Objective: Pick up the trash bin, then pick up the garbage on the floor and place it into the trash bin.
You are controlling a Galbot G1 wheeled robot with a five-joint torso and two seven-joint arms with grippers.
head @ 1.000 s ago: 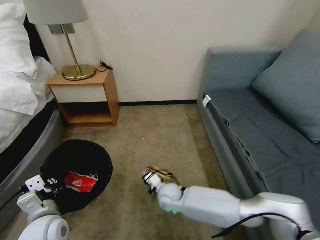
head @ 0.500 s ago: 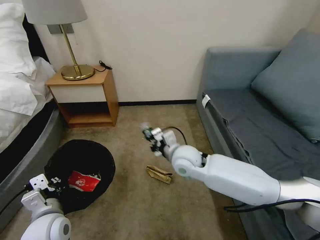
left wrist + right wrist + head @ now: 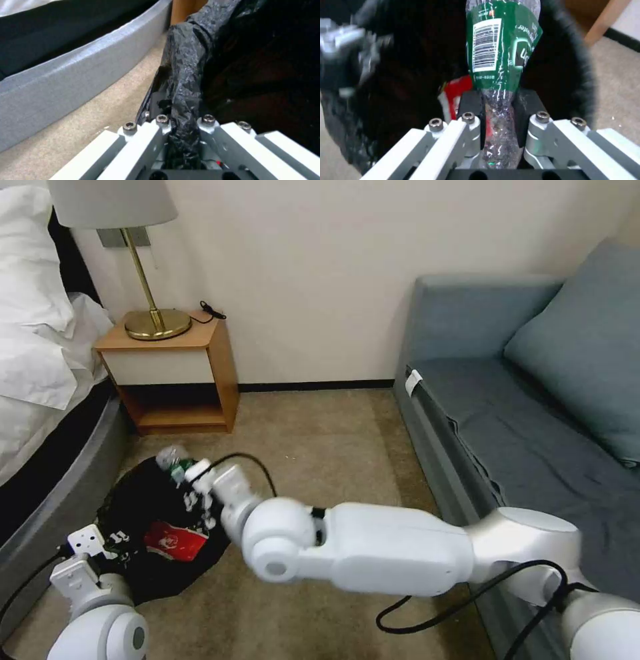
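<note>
The black trash bin (image 3: 143, 500) sits low at the left on the carpet, and my left gripper (image 3: 112, 543) is shut on its near rim. The left wrist view shows the crinkled black liner (image 3: 186, 75) pinched in my left gripper (image 3: 181, 140). My right gripper (image 3: 185, 477) hangs over the bin's far side, shut on a piece of garbage, a small clear bottle with a green label (image 3: 172, 460). From the right wrist, the bottle (image 3: 500, 50) points out of the right gripper (image 3: 498, 112) above the bin's dark inside. A red-and-white wrapper (image 3: 177, 541) (image 3: 460, 87) lies in the bin.
A wooden nightstand (image 3: 180, 373) with a brass lamp (image 3: 157, 323) stands behind the bin by the wall. The bed's grey base (image 3: 60, 493) (image 3: 66, 82) runs close along the bin's left. A blue-grey sofa (image 3: 507, 447) lines the right side. Open carpet (image 3: 320, 447) lies between.
My right arm rose from the floor beside a tan paper scrap and swung left with the bottle to above the bin. The left gripper kept its hold on the rim.
</note>
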